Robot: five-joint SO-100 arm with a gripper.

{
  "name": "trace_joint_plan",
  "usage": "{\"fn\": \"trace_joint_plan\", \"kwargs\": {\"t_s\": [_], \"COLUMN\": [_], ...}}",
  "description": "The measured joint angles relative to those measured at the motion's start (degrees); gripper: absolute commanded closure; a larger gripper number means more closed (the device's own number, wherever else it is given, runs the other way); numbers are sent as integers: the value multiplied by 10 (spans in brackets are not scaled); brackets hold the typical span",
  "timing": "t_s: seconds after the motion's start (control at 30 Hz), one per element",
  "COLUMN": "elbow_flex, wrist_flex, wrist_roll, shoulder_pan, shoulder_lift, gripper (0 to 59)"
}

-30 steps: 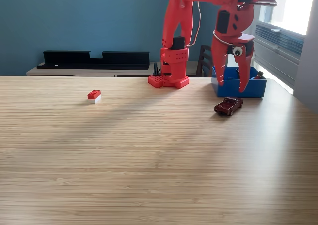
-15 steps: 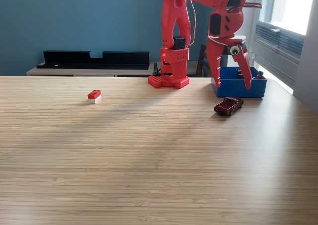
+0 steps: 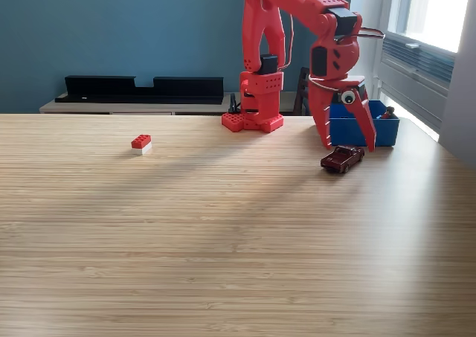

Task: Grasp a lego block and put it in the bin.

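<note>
Gripper [image 3: 347, 145] spread wide before boxy blue plastic bin [image 3: 384, 132], above glossy toy car [image 3: 342, 158]

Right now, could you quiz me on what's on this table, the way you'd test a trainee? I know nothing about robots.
1. True or false: the red and white lego block lies inside the blue bin.
2. Which object sits nearest the gripper? A) the lego block B) the dark red toy car C) the black tray
3. Fill in: the jaws are spread ____ and hold nothing.

Key
1. False: it lies on the wooden table, far toward the exterior view's left.
2. B
3. open
</note>
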Motion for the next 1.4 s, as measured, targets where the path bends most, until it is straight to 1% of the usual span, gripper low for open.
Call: {"fn": "trace_joint_plan", "kwargs": {"t_s": [0.13,0.23,0.33,0.4,0.43,0.47,0.5,0.53,0.57,0.6,0.7,0.83,0.9,1.03,1.27,1.33,1.4], "elbow_flex": [6,4,-29,-59,-74,-89,-103,-117,-133,-146,-178,-208,-228,-299,-524,-588,-635], "wrist_flex": [-12,-12,4,24,31,34,41,48,52,55,69,71,95,178,334,371,396], "wrist_roll": [10,18,23,25,23,25,29,33,38,44,66,92,105,123,127,127,128], "shoulder_pan": [1,1,1,1,1,1,0,-3,-5,-6,-4,-3,-3,1,0,-5,-24], "shoulder_lift": [-6,-46,-96,-121,-134,-143,-154,-164,-173,-183,-204,-221,-228,-235,-235,-235,-235], "gripper": [291,297,300,320,348,393,448,515,566,585,585,585,585,585,586,586,586]}}
